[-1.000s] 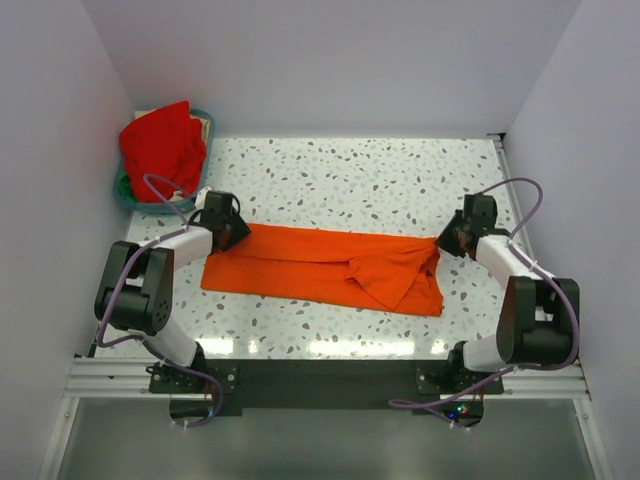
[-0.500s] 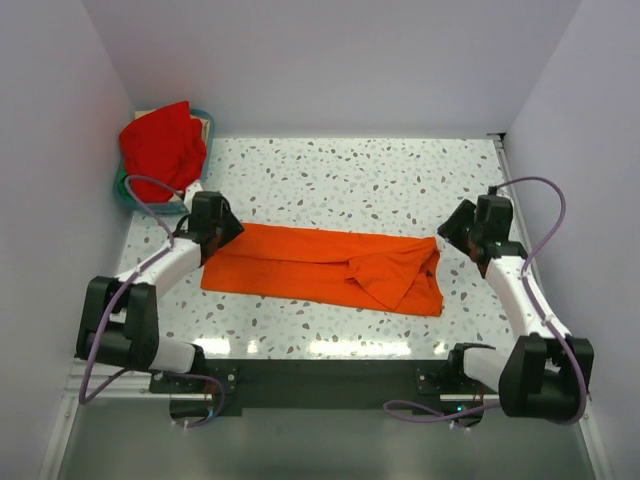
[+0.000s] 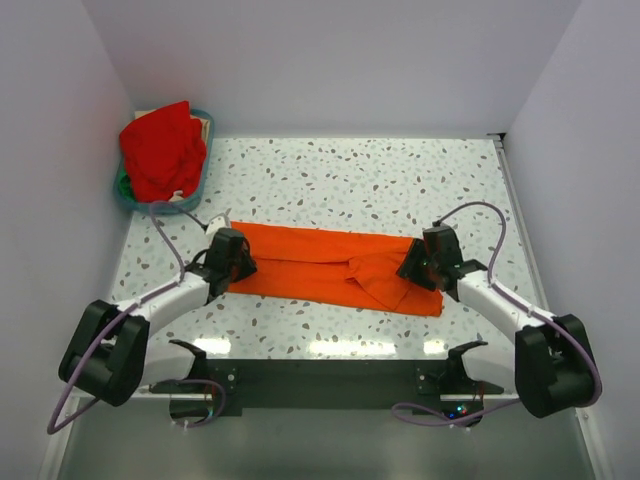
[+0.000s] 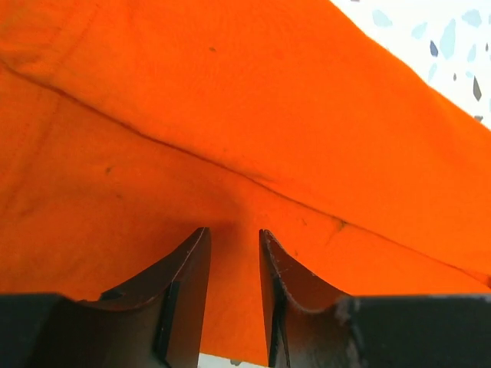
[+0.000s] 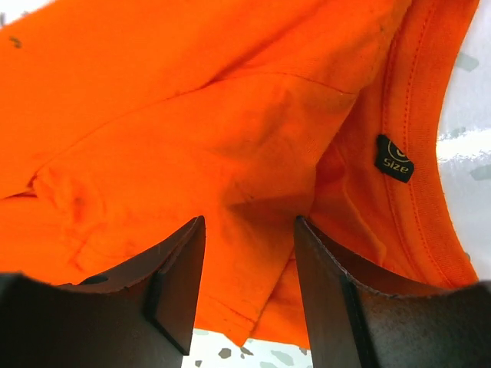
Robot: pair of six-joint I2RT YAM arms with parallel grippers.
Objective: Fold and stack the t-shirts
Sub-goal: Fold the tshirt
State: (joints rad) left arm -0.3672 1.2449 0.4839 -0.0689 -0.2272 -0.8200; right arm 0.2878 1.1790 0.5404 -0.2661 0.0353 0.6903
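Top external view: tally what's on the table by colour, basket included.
Orange t-shirt: 1
Red clothes heap, number of pieces inside unclear: 1
Teal basket: 1
Total: 3

The speckled table runs open left of the left gripper and right of the right gripper. A basket heaped with red clothes blocks the corner farther left. Between both, the orange t-shirt lies low.
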